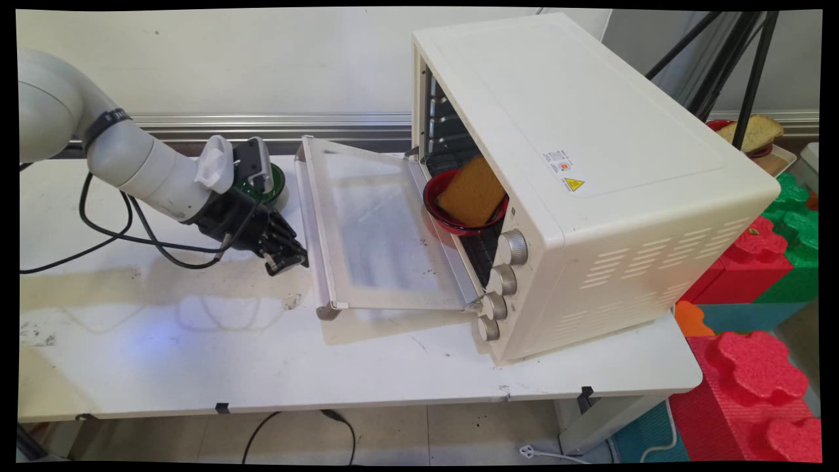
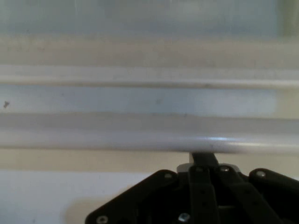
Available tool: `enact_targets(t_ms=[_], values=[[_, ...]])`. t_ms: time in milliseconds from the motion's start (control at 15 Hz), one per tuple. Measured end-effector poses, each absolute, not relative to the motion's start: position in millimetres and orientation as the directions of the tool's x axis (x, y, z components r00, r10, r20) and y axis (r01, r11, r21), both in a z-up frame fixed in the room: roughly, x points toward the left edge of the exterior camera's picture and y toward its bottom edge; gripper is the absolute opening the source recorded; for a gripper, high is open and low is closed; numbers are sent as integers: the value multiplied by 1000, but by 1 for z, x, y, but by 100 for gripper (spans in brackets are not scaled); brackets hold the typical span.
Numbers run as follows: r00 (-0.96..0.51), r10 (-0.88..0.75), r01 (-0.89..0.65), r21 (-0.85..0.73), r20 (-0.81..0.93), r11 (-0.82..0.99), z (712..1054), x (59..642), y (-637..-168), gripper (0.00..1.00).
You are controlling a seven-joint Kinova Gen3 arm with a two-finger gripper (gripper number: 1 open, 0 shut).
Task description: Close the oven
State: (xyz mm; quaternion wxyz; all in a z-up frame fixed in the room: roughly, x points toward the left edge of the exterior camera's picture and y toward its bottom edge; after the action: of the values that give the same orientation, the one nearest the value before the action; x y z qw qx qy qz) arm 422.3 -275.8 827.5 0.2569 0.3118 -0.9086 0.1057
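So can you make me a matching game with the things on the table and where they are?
Things:
1. red bowl
2. slice of bread
3. green bowl
4. gripper

Places:
A. behind the robot's wrist
B. inside the oven
C. lying in the red bowl
D. by the handle of the open oven door

Pairs: 1-B, 2-C, 3-A, 4-D
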Motion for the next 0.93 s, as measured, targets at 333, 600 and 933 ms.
enact_targets(t_ms=[333,600,933], values=[[-648,-493,-628,-40,581,777,830,418,-275,0],[-613,-480,-645,-47,628,763,841,417,-273,0],[-584,-454,-654,-59,673,754,860,411,-277,0]])
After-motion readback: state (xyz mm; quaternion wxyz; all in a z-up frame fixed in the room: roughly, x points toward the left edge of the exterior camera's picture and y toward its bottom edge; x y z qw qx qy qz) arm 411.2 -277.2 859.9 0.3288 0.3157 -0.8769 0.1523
